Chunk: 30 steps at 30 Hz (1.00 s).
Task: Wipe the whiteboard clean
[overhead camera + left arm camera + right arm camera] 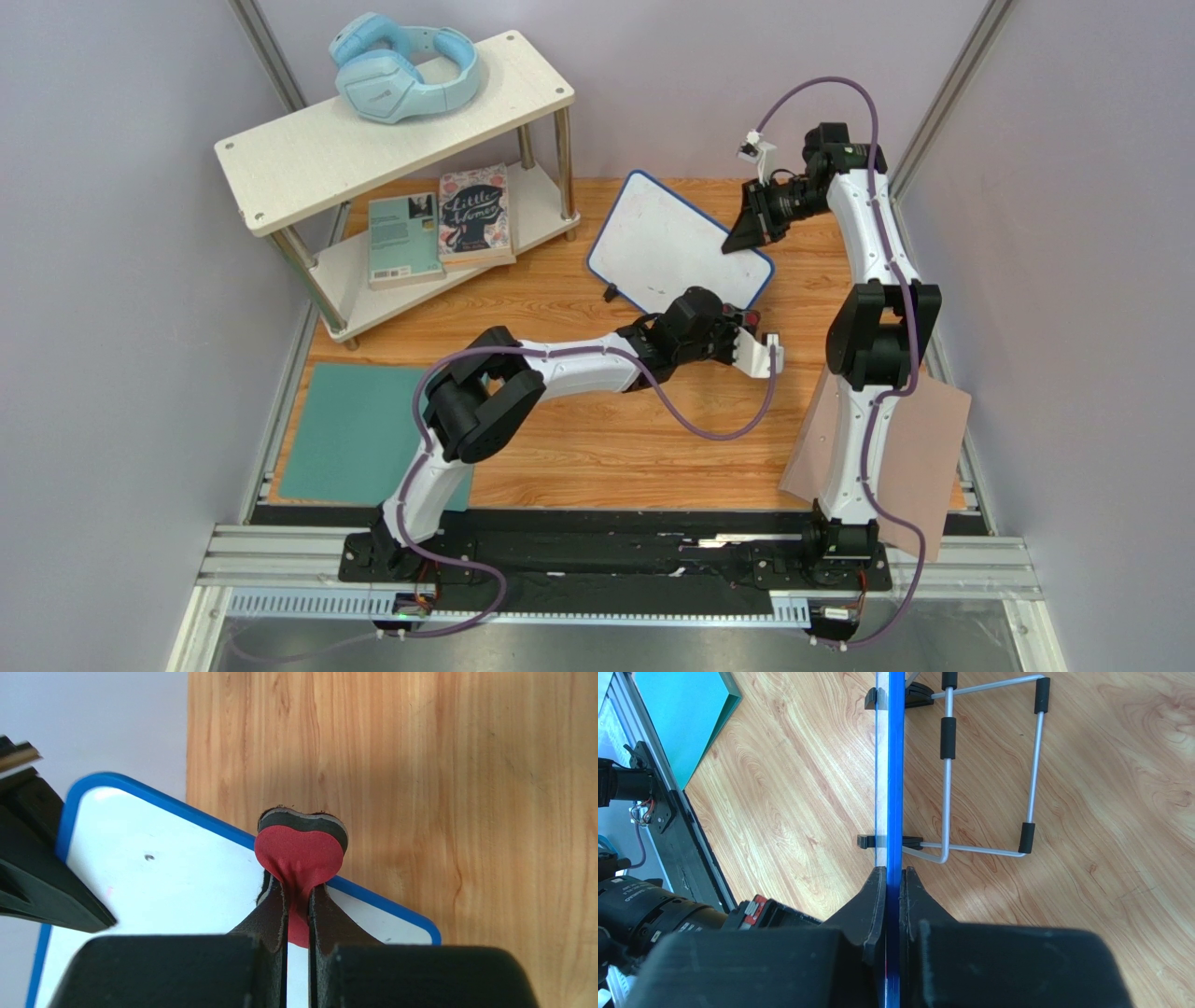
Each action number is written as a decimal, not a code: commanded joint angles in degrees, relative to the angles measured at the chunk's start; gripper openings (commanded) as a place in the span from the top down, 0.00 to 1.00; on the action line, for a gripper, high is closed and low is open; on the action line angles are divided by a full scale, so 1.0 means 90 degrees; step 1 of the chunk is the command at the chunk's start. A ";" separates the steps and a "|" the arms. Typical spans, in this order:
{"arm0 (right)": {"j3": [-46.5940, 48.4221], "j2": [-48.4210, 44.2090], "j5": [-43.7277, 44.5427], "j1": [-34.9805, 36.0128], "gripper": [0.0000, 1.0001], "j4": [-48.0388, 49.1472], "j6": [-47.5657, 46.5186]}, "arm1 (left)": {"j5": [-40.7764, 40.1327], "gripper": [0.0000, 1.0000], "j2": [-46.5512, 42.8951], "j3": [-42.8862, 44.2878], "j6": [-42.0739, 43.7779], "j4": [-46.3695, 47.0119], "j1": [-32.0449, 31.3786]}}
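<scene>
Whiteboard point(666, 245): propped on a wire stand point(990, 777) near the middle of the tabletop's far edge, with its white face toward me.
Right jaws: closed on the board's right rim, holding it steady.
Left jaws: closed on a red heart-shaped eraser point(300, 850).
Eraser to board: it sits over the blue rim at the near right corner. I cannot tell whether it presses.
Face from eraser: it spreads away to the left and toward the far edge.
Long axis: roughly along the far edge, so I judge my strokes should run leftward.
Mark left: a small dark speck point(149, 857).
</scene>
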 commanded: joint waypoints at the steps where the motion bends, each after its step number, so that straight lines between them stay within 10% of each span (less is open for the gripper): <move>1: -0.0161 0.0404 0.0643 0.0306 1.00 -0.0873 -0.0416 | -0.0229 1.00 -0.0165 -0.0378 -0.0618 -0.0227 0.0177; 30: -0.0044 0.0463 0.0662 0.0287 1.00 -0.0902 -0.0407 | -0.1078 1.00 0.0138 -0.0320 -0.1000 -0.1126 0.0968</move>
